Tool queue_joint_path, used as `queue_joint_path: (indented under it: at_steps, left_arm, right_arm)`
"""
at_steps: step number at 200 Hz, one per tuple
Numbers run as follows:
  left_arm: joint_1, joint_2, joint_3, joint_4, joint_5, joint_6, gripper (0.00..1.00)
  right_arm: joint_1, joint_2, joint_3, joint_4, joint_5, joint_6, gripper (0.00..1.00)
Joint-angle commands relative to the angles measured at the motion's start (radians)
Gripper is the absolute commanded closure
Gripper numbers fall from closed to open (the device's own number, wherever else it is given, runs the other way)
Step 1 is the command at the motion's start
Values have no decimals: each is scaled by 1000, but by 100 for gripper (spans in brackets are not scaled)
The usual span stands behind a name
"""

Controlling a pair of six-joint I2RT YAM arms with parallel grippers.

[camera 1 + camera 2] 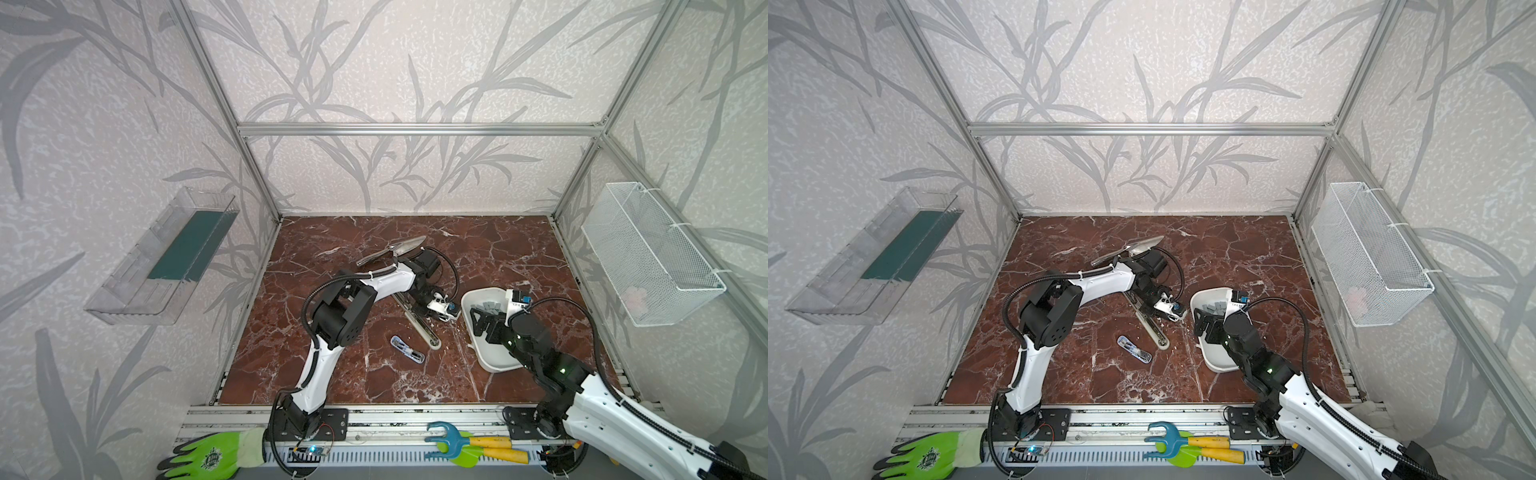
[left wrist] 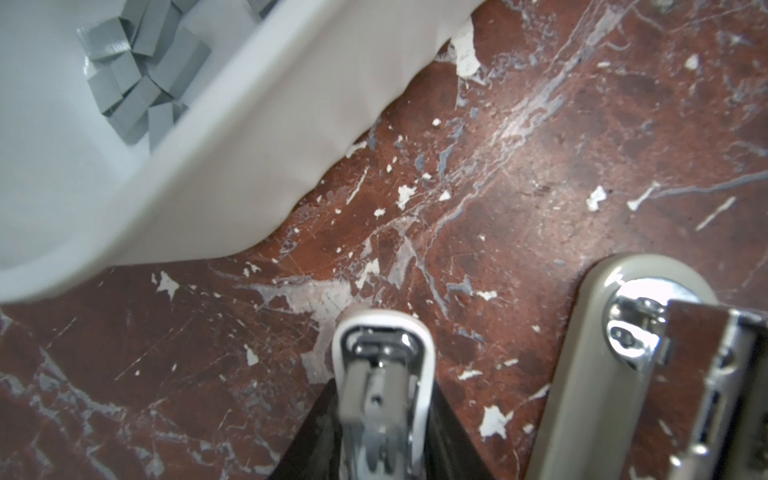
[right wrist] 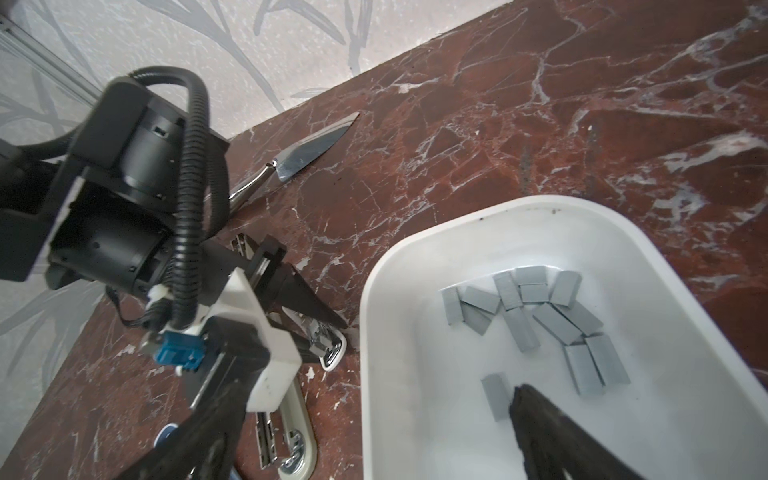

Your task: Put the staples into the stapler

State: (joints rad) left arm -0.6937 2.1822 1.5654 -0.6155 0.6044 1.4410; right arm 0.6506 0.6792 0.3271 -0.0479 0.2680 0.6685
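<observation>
The stapler lies opened out on the marble table. Its beige base [image 1: 422, 330] [image 2: 582, 374] with the chrome anvil rests flat. The white-rimmed top arm [image 2: 382, 365] sits between the black fingers [image 2: 316, 428] of my left gripper [image 2: 382, 390] [image 1: 446, 311], which is opening around it, close to the tray. Several grey staples [image 3: 536, 307] [image 1: 488, 307] lie in the white tray [image 3: 374, 316] [image 1: 494, 365]. My right gripper [image 3: 374, 407] [image 1: 482, 320] hangs wide open over the tray, one finger [image 3: 540, 419] beside a lone staple strip [image 3: 496, 395].
A metal knife [image 1: 395, 249] [image 3: 311, 145] lies behind the left arm. A small blue-and-clear object [image 1: 407, 349] lies in front of the stapler base. A wire basket [image 1: 648, 253] hangs on the right wall, a clear shelf [image 1: 166, 257] on the left.
</observation>
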Motion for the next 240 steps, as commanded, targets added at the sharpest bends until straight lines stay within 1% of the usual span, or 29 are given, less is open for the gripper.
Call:
queue_joint_path:
  at_steps: [1,11,19,48,53,78,106,132,148,157,164,172,185,191,198,202,210,217,224,234,240]
  left_arm:
    - [-9,14,5,-39,-11,29,59]
    - [-10,15,8,-39,-12,27,55]
    - [-10,13,9,-39,-15,27,54]
    - [-12,-3,8,-42,-24,30,54]
    - [-13,-9,6,-42,-21,31,54]
    - [-13,-46,4,-50,-16,45,54]
    - [-12,-106,-12,-46,-20,47,53]
    - [-13,-188,-69,-17,0,62,52]
    - [-12,-256,-130,54,3,38,52]
    - [-13,-304,-183,124,-2,16,54]
    - [-13,-353,-240,215,-14,-36,54]
    - [-12,-418,-329,375,-50,-129,54]
    - [-12,-535,-517,727,-163,-319,53]
    - [-13,-595,-614,904,-233,-428,52]
    - [-9,-659,-733,1116,-306,-528,47]
    - [-5,-695,-798,1223,-342,-590,43]
    - [5,-762,-906,1376,-398,-703,35]
    - [16,-820,-973,1433,-434,-794,31]
    - [27,-875,-1018,1421,-475,-876,30]
    - [49,-944,-1043,1315,-547,-986,31]
    - [63,-977,-1041,1240,-612,-1058,32]
  right_arm:
    - [-35,18,47,2,-16,-25,0]
    - [-44,25,50,-3,-16,-25,1]
    - [-50,27,50,-3,-16,-25,1]
    - [-64,38,50,5,-18,-24,1]
    - [-66,42,52,5,-17,-56,1]
    - [-81,70,69,-6,-5,-78,4]
    - [-98,125,104,-36,27,-116,11]
    - [-109,193,148,-67,33,-160,19]
    - [-113,239,175,-82,35,-184,25]
    - [-117,267,192,-92,34,-194,29]
    - [-121,288,202,-97,33,-204,31]
    - [-124,312,214,-104,31,-213,33]
    - [-138,356,233,-121,29,-225,34]
    - [-145,375,242,-129,30,-230,35]
    - [-155,399,250,-137,31,-239,35]
    - [-162,413,257,-141,32,-246,35]
    - [-176,443,271,-149,38,-259,36]
    - [-192,472,288,-164,47,-270,37]
    - [-207,503,314,-194,64,-261,39]
    - [-220,548,344,-208,45,-259,41]
    - [-226,573,360,-207,26,-267,42]
